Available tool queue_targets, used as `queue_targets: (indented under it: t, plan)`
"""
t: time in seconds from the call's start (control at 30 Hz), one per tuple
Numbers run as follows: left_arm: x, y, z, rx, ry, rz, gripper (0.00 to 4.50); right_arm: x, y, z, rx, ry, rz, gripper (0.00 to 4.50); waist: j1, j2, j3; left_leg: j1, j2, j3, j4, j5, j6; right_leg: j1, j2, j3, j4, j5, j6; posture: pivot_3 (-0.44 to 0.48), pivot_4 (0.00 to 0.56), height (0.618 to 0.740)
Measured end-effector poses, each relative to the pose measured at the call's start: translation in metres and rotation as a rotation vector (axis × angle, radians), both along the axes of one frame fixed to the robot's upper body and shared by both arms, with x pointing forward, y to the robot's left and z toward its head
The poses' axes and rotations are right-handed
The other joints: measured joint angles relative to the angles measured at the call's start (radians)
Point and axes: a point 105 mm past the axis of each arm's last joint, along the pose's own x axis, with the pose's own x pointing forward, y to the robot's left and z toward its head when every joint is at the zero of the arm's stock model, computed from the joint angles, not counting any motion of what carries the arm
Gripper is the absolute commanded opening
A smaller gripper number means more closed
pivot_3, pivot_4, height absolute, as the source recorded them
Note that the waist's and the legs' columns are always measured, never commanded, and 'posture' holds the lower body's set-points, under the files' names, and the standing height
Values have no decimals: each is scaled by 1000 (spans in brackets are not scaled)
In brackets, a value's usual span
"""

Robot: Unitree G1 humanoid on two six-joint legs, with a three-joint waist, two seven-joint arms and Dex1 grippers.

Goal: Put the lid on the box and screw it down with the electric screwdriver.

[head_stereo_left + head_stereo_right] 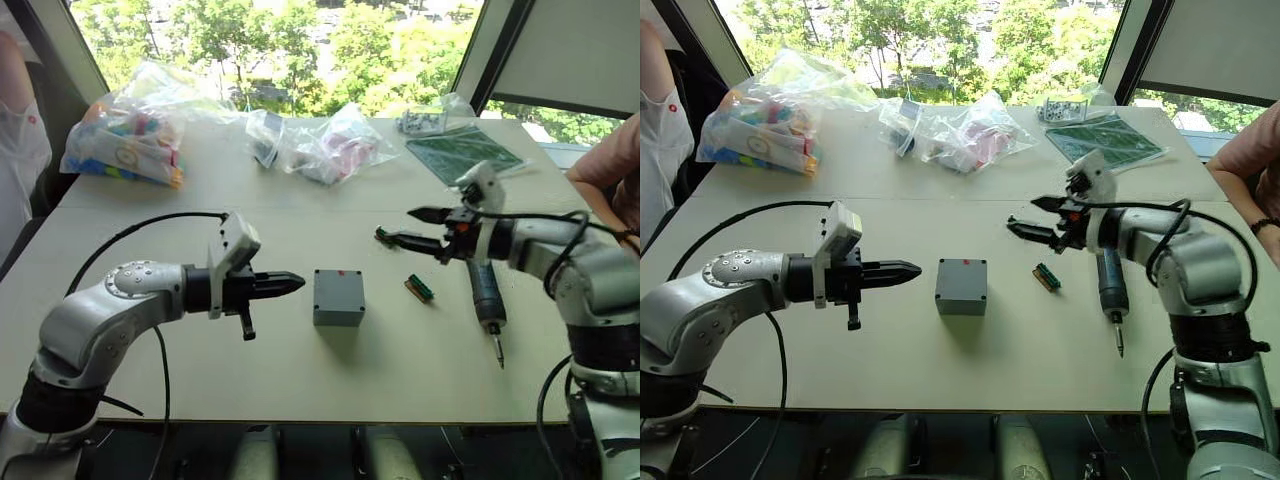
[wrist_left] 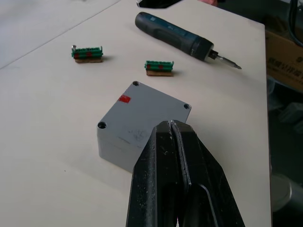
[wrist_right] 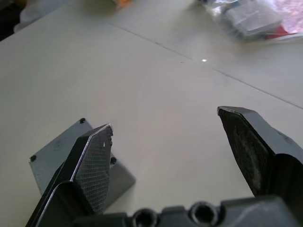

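The grey box [image 1: 338, 297] stands mid-table, closed on top by the lid [image 2: 142, 111], which has holes at its corners and a small red mark. My left gripper [image 1: 297, 284] hovers just left of the box, shut and empty, its tip pointing at it [image 2: 171, 125]. My right gripper [image 1: 396, 224] is open and empty above the table, right of and beyond the box; the box [image 3: 61, 151] lies behind one of its fingers [image 3: 92, 165]. The electric screwdriver [image 1: 487, 298] lies on the table below my right forearm, bit toward the near edge.
Two small green components lie right of the box, one [image 1: 419, 288] beside the screwdriver, the other [image 2: 86, 53] farther back. Plastic bags of parts [image 1: 125, 140] [image 1: 320, 140] and a green mat [image 1: 465, 150] occupy the far side. A person's arm [image 1: 610, 165] rests at the right edge.
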Motion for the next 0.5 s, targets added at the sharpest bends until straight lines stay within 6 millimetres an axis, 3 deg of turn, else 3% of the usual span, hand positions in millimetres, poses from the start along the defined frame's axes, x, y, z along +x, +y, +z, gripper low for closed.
queue_targets:
  t: [0.07,0.2,0.4,0.5]
  plan:
    - [-5,-8,4,4,-29,-67,0,-6,-40,7,-96,96,-114,4483,2,0,0,-1,0,0,0,0,0,0,-1,0,-2,0,0,0,150,740]
    - [-13,-25,2,42,-96,-187,0,-14,-89,8,-211,283,-351,4483,-12,0,0,-2,0,3,-1,0,0,-2,0,3,-4,1,-1,0,150,740]
    - [-14,-32,-3,68,-143,-224,0,-40,-96,-37,-294,627,-393,4483,-27,0,1,-3,0,3,-1,0,0,-4,0,3,-2,1,-1,0,150,740]
    - [-13,-33,-4,79,-157,-223,0,-45,-95,-45,-272,692,-410,4483,-30,0,1,-4,0,2,-1,0,0,-6,0,3,-1,1,-1,0,150,740]
